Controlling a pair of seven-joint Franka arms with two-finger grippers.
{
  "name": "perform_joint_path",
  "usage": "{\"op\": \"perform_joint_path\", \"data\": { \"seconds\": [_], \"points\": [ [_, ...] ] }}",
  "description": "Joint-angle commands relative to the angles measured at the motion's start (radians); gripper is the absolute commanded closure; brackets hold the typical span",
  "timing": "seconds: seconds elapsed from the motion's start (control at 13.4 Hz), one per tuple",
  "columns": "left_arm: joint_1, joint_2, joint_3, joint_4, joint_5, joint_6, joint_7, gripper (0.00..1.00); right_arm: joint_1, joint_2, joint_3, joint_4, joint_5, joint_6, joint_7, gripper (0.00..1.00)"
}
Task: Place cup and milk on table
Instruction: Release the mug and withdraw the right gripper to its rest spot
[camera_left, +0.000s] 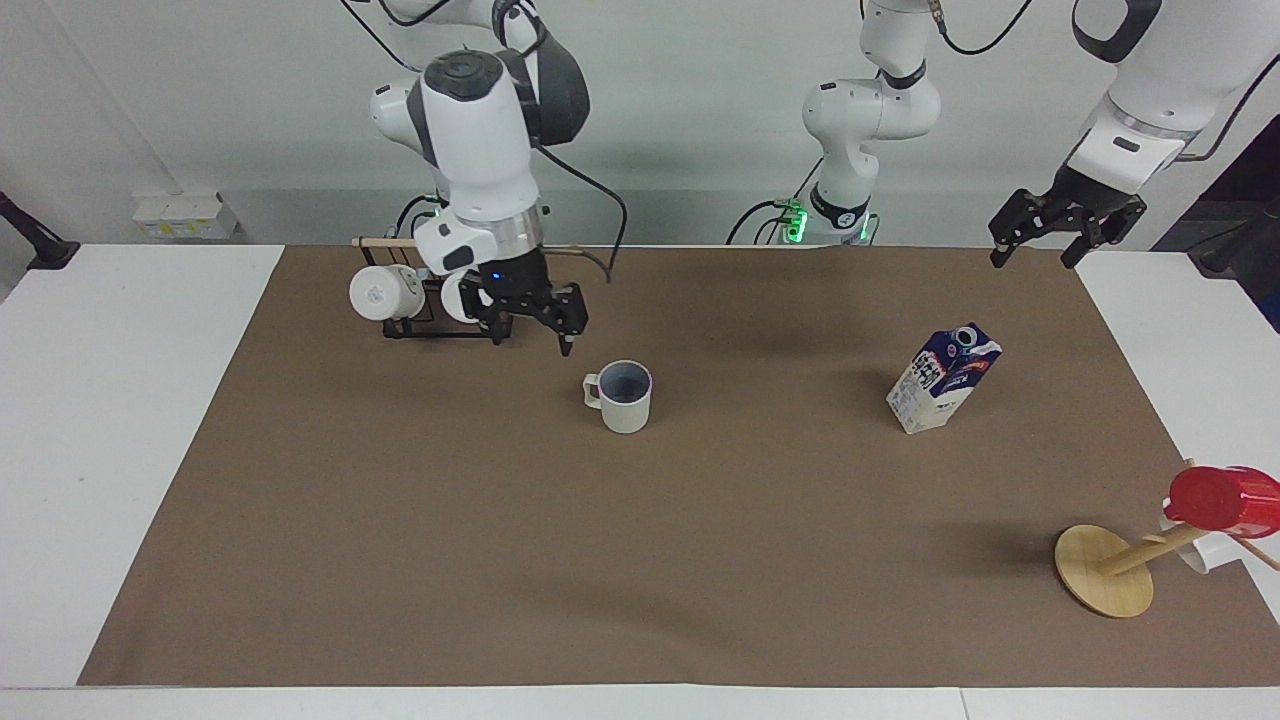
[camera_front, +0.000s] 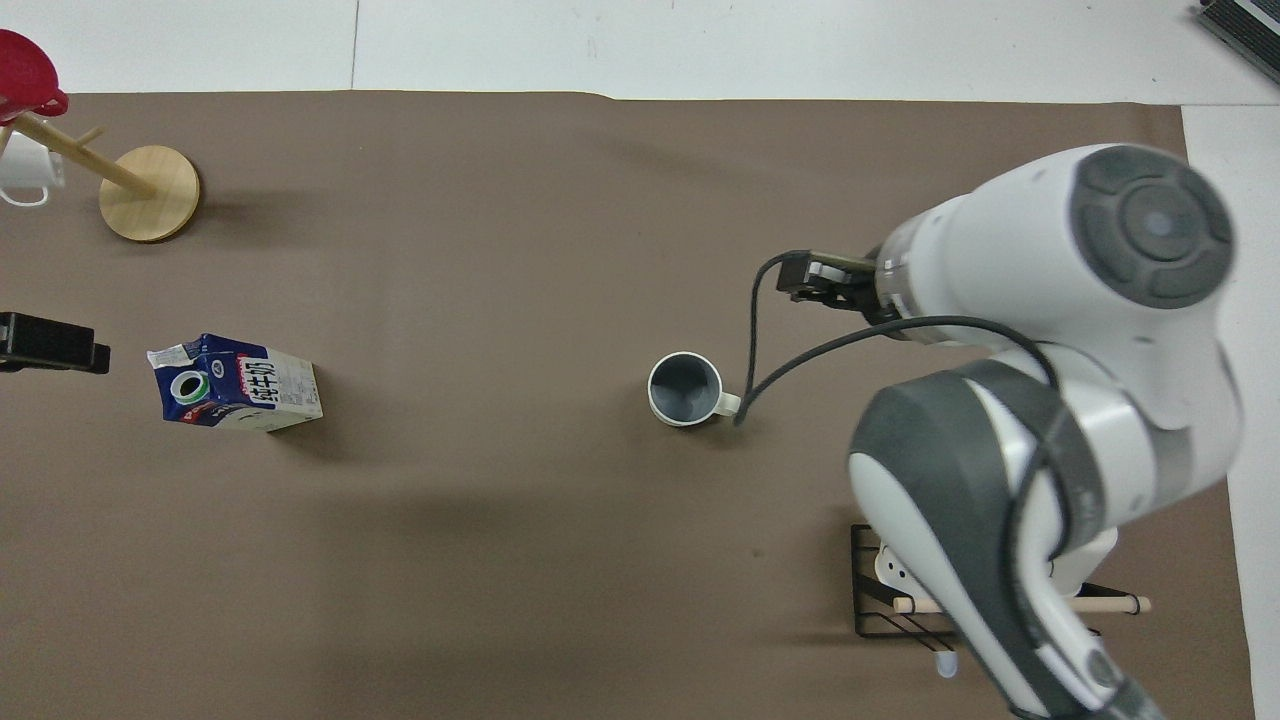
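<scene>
Cup (camera_left: 626, 396) upright on mat, apart from spread (right) fingers (camera_left: 565, 343)

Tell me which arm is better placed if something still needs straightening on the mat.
Neither, nothing needs straightening. The cup stands upright, and the open right gripper hangs near the mug rack. The milk carton stands upright, at the left arm's end, with the open left gripper nearest it.

Robot lab: two arms (camera_left: 480, 120) bolted behind a mat-covered table (camera_left: 140, 420).

White arms, grey joints, black cables, black hands.
</scene>
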Motion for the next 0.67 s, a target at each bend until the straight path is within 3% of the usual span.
{"op": "perform_joint_path", "data": {
  "seconds": [0.0, 0.22, 0.6],
  "points": [
    [0.013, -0.004, -0.012, 0.011, 0.014, -0.020, -0.007, 0.00, -0.128, -0.123, 0.012, -0.086, 0.018, -0.041, -0.146, 0.00],
    [-0.001, -0.004, -0.015, 0.009, 0.013, -0.025, -0.007, 0.00, -0.211, -0.178, 0.012, -0.073, 0.018, -0.130, -0.258, 0.00],
    [-0.001, -0.006, -0.015, -0.002, 0.013, -0.004, -0.010, 0.00, -0.276, -0.160, 0.002, 0.102, -0.014, -0.320, -0.321, 0.00]
  ]
}}
